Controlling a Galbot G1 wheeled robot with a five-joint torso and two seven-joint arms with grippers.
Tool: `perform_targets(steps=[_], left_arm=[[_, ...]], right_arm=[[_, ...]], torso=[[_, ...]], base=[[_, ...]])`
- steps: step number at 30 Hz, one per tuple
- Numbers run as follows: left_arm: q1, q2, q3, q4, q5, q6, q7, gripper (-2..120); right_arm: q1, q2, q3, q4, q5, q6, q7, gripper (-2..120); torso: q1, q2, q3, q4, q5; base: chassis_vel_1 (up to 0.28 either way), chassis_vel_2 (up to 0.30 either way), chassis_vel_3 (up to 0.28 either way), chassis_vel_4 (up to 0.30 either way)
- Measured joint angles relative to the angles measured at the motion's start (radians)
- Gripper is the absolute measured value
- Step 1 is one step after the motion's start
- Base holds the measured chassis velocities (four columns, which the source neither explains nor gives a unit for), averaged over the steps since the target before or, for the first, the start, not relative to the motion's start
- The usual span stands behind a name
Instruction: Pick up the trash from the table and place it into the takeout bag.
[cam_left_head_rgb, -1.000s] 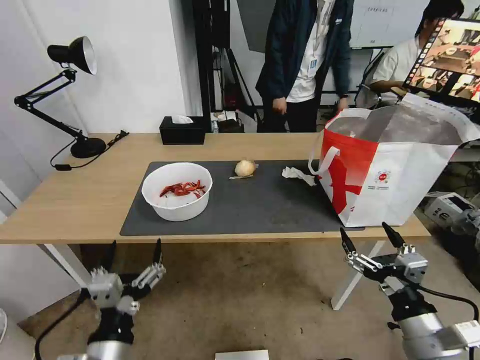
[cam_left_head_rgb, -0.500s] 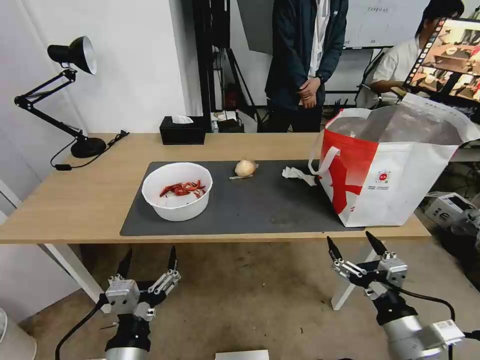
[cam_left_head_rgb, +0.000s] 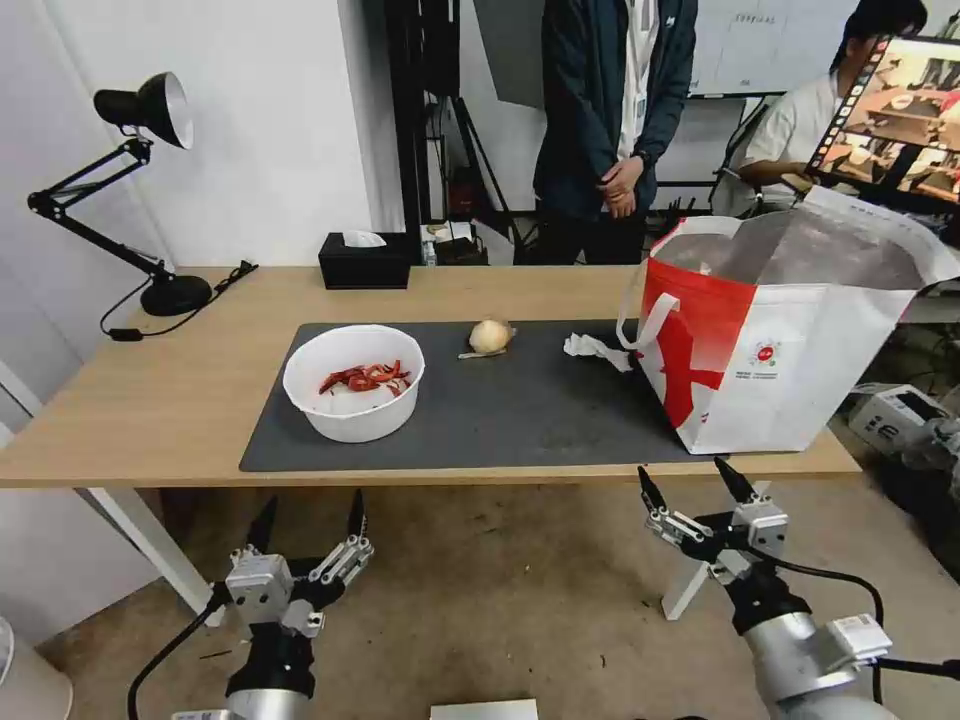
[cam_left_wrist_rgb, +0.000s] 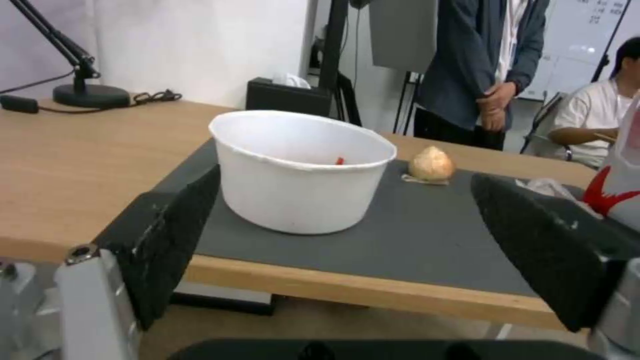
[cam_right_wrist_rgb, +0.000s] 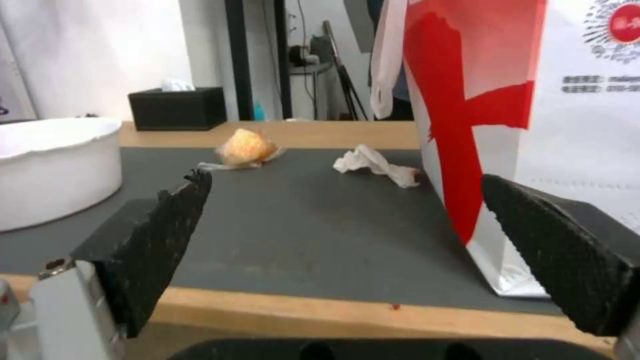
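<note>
No trash is picked up yet. The left gripper (cam_left_head_rgb: 308, 512) and right gripper (cam_left_head_rgb: 696, 484) are held above table height in front of the table (cam_left_head_rgb: 150, 400), both wide open w/ nothing inside. On the mat sit the white bowl (cam_left_head_rgb: 354, 383), beige ball (cam_left_head_rgb: 489, 336) & tissue (cam_left_head_rgb: 597, 350). The takeout bag (cam_left_head_rgb: 790, 330) stands at the right end. Next, a gripper needs to reach forward over the table.

The takeout bag (cam_left_head_rgb: 790, 330) hid its own inside and was cut off at the edge in the right wrist view. The white bowl (cam_left_wrist_rgb: 303, 170) wall hid nearly all red scraps (cam_left_head_rgb: 365, 378) from the left wrist. The small print under the bag logo (cam_left_head_rgb: 765, 352) was too small to read.
</note>
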Motion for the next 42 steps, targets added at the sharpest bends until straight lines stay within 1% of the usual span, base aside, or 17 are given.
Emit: perform_targets(steps=[2, 4, 7, 9, 10, 11, 13, 14, 16, 17, 20, 21, 24, 27, 28, 34, 42], left_arm=[[-0.001, 0.0, 0.005, 0.002, 0.0, 0.001, 0.0, 100], [-0.001, 0.0, 0.007, 0.002, 0.0, 0.001, 0.001, 100], [0.0, 0.001, 0.012, 0.001, 0.004, 0.002, 0.002, 100], [0.001, 0.001, 0.012, 0.0, 0.004, 0.002, 0.002, 100], [0.001, 0.005, 0.012, -0.004, 0.004, 0.003, 0.002, 100], [0.001, 0.005, 0.012, -0.004, 0.004, 0.003, 0.002, 100], [0.002, 0.01, 0.012, -0.004, 0.004, 0.003, 0.002, 100], [0.002, 0.01, 0.012, -0.004, 0.004, 0.003, 0.002, 100], [-0.001, 0.013, 0.009, -0.002, 0.004, 0.003, 0.002, 100], [-0.001, 0.013, 0.009, -0.002, 0.004, 0.003, 0.002, 100], [-0.01, 0.012, 0.007, 0.003, 0.003, 0.003, 0.003, 100], [-0.01, 0.012, 0.007, 0.003, 0.003, 0.003, 0.003, 100], [-0.021, 0.01, 0.004, 0.005, -0.001, 0.006, 0.002, 100], [-0.03, 0.009, 0.003, 0.008, -0.003, 0.01, 0.002, 100], [-0.03, 0.009, 0.003, 0.008, -0.003, 0.01, 0.002, 100], [-0.065, 0.002, 0.008, 0.014, -0.004, 0.031, 0.002, 100], [-0.079, 0.001, 0.009, 0.009, -0.004, 0.047, 0.002, 100]], right_arm=[[0.078, -0.023, -0.054, -0.027, 0.004, -0.044, 0.05, 100], [0.1, -0.031, -0.069, -0.036, 0.006, -0.057, 0.059, 100], [0.244, -0.09, -0.162, -0.101, 0.043, -0.123, 0.106, 100], [0.28, -0.104, -0.186, -0.118, 0.058, -0.135, 0.12, 100], [0.426, -0.135, -0.285, -0.199, 0.105, -0.17, 0.17, 100], [0.426, -0.135, -0.285, -0.199, 0.105, -0.17, 0.17, 100], [0.646, -0.124, -0.411, -0.372, 0.118, -0.179, 0.214, 100], [0.646, -0.124, -0.411, -0.372, 0.118, -0.179, 0.214, 100], [0.826, -0.086, -0.505, -0.514, 0.135, -0.189, 0.271, 100], [0.826, -0.086, -0.505, -0.514, 0.135, -0.189, 0.271, 100], [0.959, -0.045, -0.576, -0.654, 0.157, -0.208, 0.323, 100], [0.959, -0.045, -0.576, -0.654, 0.157, -0.208, 0.323, 100], [1.078, -0.003, -0.617, -0.777, 0.167, -0.232, 0.351, 100], [1.145, 0.023, -0.633, -0.846, 0.173, -0.245, 0.36, 100], [1.145, 0.023, -0.633, -0.846, 0.173, -0.245, 0.36, 100], [1.272, 0.087, -0.632, -1.021, 0.205, -0.28, 0.407, 100], [1.336, 0.12, -0.609, -1.126, 0.249, -0.315, 0.427, 100]], torso=[[0.0, 0.0, 0.0, 0.0003, 0.0], [0.0, 0.0, 0.0, 0.0002, 0.0], [0.0, 0.0, 0.0, 0.0002, 0.0], [0.0, 0.0, 0.0, 0.0003, 0.0001], [0.0, 0.0, 0.0, 0.0007, 0.0], [0.0, 0.0, 0.0, 0.0007, 0.0], [0.0, 0.0, 0.0, 0.0003, 0.0], [0.0, 0.0, 0.0, 0.0003, 0.0], [0.0, 0.0, 0.0, 0.0005, -0.0001], [0.0, 0.0, 0.0, 0.0005, -0.0001], [0.0, 0.0, 0.0, 0.0004, 0.0], [0.0, 0.0, 0.0, 0.0004, 0.0], [0.0, 0.0, 0.0, 0.0004, -0.0003], [0.0, 0.0, 0.0, 0.0006, -0.0002], [0.0, 0.0, 0.0, 0.0006, -0.0002], [0.0, 0.0, 0.0, 0.0004, 0.0001], [0.0, 0.0, 0.0, 0.0003, 0.0]], base=[[0.0, 0.0, 0.0, 0.0], [0.0, 0.0, 0.0, 0.0], [0.0, 0.0, 0.0, 0.0], [0.0, 0.0, 0.0, 0.0], [0.0, 0.0, 0.0, 0.0], [0.0, 0.0, 0.0, 0.0], [0.0, 0.0, 0.0, 0.0], [0.0, 0.0, 0.0, 0.0], [0.0, 0.0, 0.0, 0.0], [0.0, 0.0, 0.0, 0.0], [0.0, 0.0, 0.0, 0.0], [0.0, 0.0, 0.0, 0.0], [0.0, 0.0, 0.0, 0.0], [0.0, 0.0, 0.0, 0.0], [0.0, 0.0, 0.0, 0.0], [0.0, 0.0, 0.0, 0.0], [0.0, 0.0, 0.0, 0.0]])
